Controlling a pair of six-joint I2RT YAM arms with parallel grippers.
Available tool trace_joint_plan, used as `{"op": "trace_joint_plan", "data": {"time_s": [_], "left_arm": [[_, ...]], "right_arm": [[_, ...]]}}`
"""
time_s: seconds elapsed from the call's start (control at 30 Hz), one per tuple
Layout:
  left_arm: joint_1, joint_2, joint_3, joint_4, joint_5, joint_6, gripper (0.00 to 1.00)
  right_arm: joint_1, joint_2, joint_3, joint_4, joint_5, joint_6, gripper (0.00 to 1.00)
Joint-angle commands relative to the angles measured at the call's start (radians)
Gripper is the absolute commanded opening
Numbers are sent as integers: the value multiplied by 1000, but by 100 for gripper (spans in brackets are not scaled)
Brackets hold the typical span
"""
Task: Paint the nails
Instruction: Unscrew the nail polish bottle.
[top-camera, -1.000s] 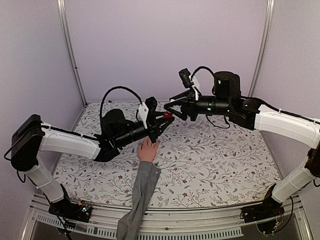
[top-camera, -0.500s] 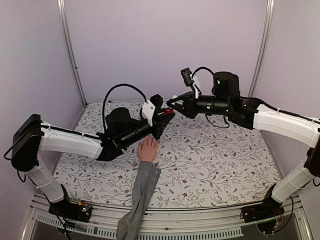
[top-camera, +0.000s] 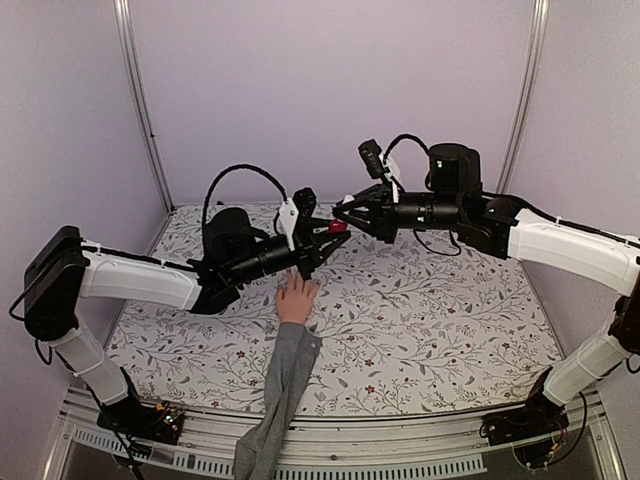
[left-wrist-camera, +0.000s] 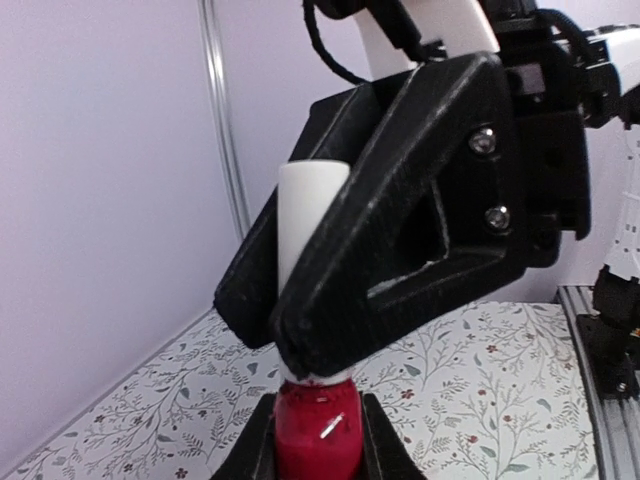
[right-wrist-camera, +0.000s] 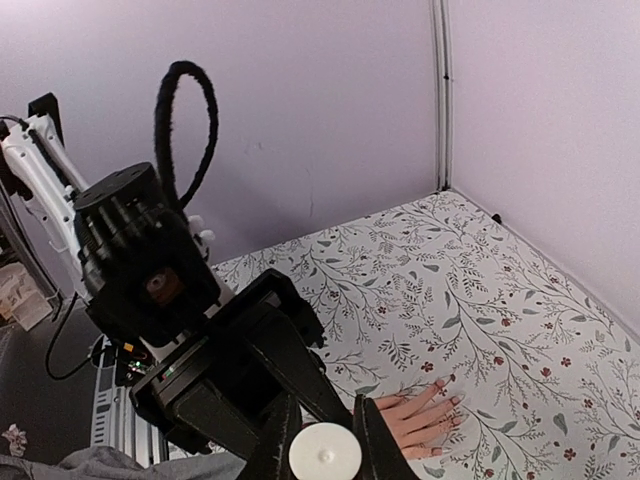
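Where the grey sleeve (top-camera: 278, 395) hangs over the near edge of the flowered tabletop (top-camera: 430, 320), the mannequin hand (top-camera: 296, 300) lies flat on the cloth. Its fingers are spread and point away from the arm bases. The nails (right-wrist-camera: 457, 400) show as small pale tips in the right wrist view, too small to tell whether any carries colour.

Just past the fingertips and up off the tabletop, the left pincer (left-wrist-camera: 317, 442) is clamped on a small red polish bottle (left-wrist-camera: 315, 425). The right pincer (right-wrist-camera: 325, 440) comes in from the opposite side and is closed tight round the bottle's white cap (left-wrist-camera: 312, 210). Its black fingers (left-wrist-camera: 400, 250) wrap most of the cap and hide the neck. In the top view the left arm's black wrist sits close over the mannequin fingertips, so the nails cannot be made out there.

Behind both arms stand plain lilac walls and a metal corner post (top-camera: 140, 100).
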Motion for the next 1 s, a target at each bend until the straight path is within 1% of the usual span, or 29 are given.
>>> {"op": "trace_joint_plan", "data": {"time_s": [0.0,0.13,0.2,0.4,0.57,0.67,0.73,0.8,0.9,0.97], "left_arm": [[29,-6,-21,88,371,-109,0],[36,1,-5,109,570,-133,0],[36,4,10,107,644,-141,0],[36,27,42,133,813,-190,0],[36,66,69,217,920,-284,0],[38,84,71,281,936,-330,0],[40,87,68,294,922,-336,0],[45,85,61,293,891,-330,0],[56,69,39,288,813,-310,0],[67,56,21,286,761,-296,0]], "right_arm": [[12,-43,-19,39,-196,-117,0],[12,-51,-16,16,-276,-171,0],[12,-54,-12,6,-321,-192,0],[12,-60,-11,-18,-472,-270,0],[12,-49,20,-96,-545,-339,0],[12,-40,29,-119,-558,-358,0],[14,-37,31,-126,-559,-364,0],[13,-38,32,-130,-551,-363,10],[13,-40,32,-132,-529,-357,28],[13,-42,27,-127,-512,-352,38]]}}
